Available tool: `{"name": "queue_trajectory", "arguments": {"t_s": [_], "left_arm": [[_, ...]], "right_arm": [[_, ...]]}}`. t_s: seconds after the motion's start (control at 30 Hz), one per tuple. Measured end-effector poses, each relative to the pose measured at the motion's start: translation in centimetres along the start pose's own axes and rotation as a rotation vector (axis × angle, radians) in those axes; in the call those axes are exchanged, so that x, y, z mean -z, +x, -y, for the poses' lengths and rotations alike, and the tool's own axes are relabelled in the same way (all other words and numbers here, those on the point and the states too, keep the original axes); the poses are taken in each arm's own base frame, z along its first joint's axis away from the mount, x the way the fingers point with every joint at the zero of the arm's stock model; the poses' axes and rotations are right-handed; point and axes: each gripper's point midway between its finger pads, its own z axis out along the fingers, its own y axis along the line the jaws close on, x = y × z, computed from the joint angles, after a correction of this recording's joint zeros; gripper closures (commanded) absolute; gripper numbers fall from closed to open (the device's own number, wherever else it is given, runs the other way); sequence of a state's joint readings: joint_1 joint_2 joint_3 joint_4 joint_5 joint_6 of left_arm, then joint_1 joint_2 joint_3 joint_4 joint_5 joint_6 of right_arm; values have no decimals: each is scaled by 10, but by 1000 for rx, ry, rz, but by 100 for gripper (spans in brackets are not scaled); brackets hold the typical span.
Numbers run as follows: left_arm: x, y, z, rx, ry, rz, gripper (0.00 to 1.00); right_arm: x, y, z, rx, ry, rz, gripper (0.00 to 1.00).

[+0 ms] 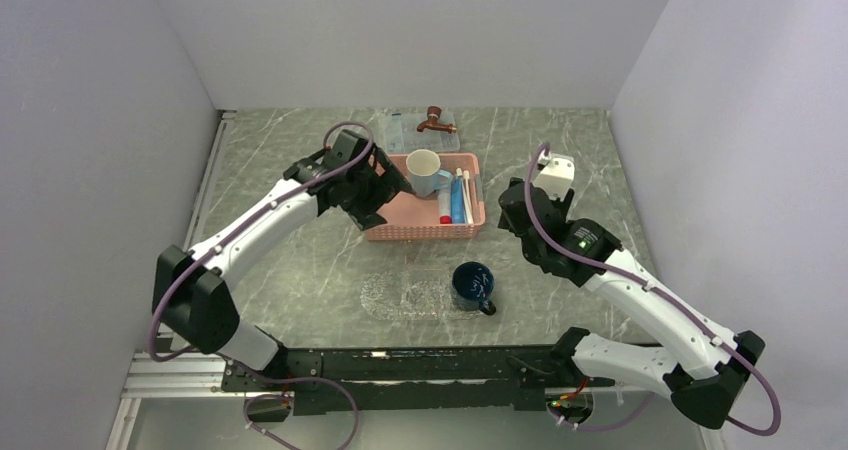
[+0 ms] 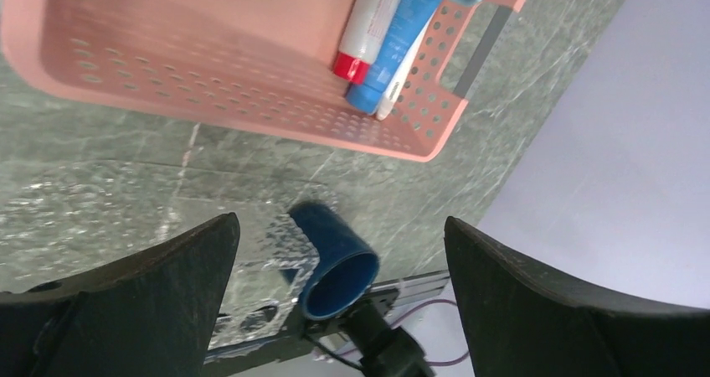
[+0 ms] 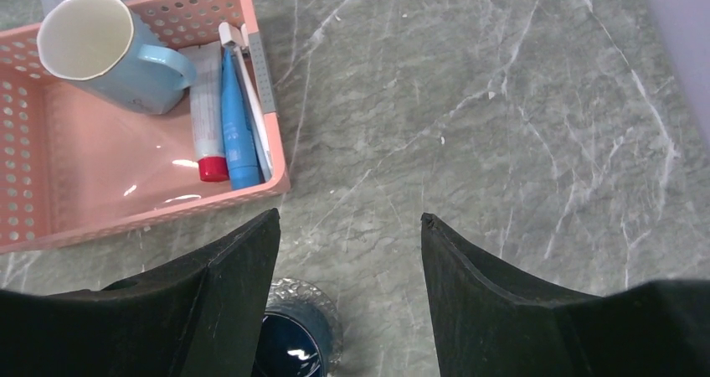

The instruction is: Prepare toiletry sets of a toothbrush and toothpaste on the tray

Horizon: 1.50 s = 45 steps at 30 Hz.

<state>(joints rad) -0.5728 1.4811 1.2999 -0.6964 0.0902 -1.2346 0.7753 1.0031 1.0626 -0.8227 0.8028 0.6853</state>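
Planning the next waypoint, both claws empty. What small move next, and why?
Probably ease the left claw across and down onto the blue toothpaste tube. It hangs open and empty by the pink basket, the tube lies at the basket's opposite end beside a toothbrush, and the clear tray holds neither.

A pink perforated plastic basket [image 1: 425, 234] sits mid-table on the grey-green marbled tabletop [image 1: 300, 260]. It holds a pale blue mug [image 1: 422, 169], a bright blue toothpaste tube [image 1: 457, 204], a white red-capped tube [image 1: 444, 208] and a slim white toothbrush [image 1: 466, 191]. In front of it lies a small clear plastic tray [image 1: 400, 296], with a dark blue mug [image 1: 472, 284] at the tray's right end. The left gripper [image 1: 387, 184] hangs over the basket's left end, and the right gripper [image 1: 514, 212] is just right of the basket.
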Motion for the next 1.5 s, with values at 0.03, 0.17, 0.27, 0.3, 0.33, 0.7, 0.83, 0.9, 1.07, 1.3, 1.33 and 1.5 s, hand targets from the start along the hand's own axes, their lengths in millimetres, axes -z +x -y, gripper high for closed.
{"name": "queue_trajectory", "arguments": {"t_s": [0.03, 0.17, 0.27, 0.3, 0.33, 0.7, 0.83, 0.9, 1.07, 1.3, 1.33, 1.5], "left_arm": [[-4, -1, 4, 24, -4, -7, 2], [-14, -5, 20, 109, -19, -17, 2], [-21, -10, 32, 160, -26, -18, 2], [-23, -12, 35, 173, -27, -18, 2], [-25, -13, 38, 186, -27, -18, 2], [-66, -26, 54, 311, -90, -10, 9], [-77, -33, 66, 331, -84, 3, 11], [-80, -35, 69, 338, -87, 7, 11], [-95, -41, 66, 361, -115, 18, 14], [-110, -45, 51, 390, -167, 25, 22], [-112, -45, 49, 393, -172, 26, 24], [-123, -47, 41, 408, -199, 26, 32]], "right_arm": [[1, -1, 1, -4, -2, 2, 36], [6, -5, 3, -21, -14, 16, 36], [8, -8, 4, -30, -20, 23, 36], [9, -8, 5, -32, -22, 25, 36], [9, -8, 5, -34, -23, 25, 36], [14, -11, 8, -43, -39, 31, 37], [19, -14, 12, -50, -47, 40, 37], [22, -15, 15, -57, -53, 47, 37], [29, -18, 22, -56, -61, 57, 38], [35, -21, 29, -62, -70, 71, 38], [36, -21, 30, -63, -71, 72, 38], [39, -22, 33, -68, -75, 78, 38]]}}
